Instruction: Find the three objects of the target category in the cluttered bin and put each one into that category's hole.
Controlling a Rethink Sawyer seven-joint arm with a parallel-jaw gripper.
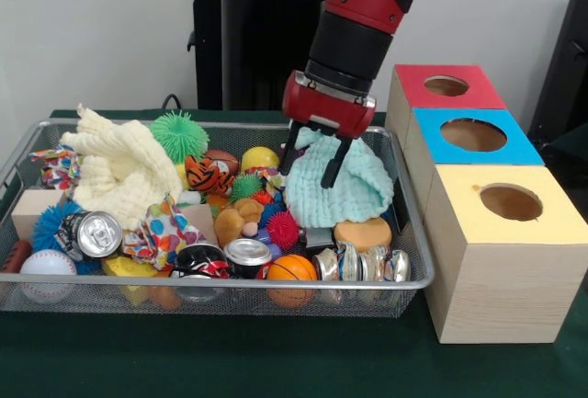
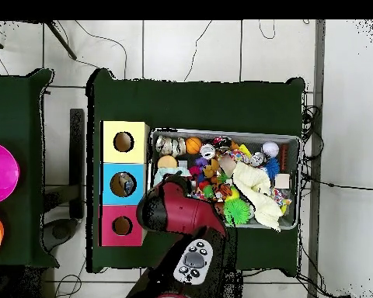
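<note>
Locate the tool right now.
Front view: the tool hangs open over the bin's right half, its tips at the mint green cloth, left of the red-topped box. The overhead view hides it under the arm.

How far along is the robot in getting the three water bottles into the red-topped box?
Done: nothing that can be confirmed; the hole in the red top looks dark, with no bottle showing.
In hand: the gripper is open and empty, hanging over a mint cloth in the bin.
Left: what looks like one crumpled bottle lies at the bin's front edge; the others are not visible, perhaps buried.
</note>
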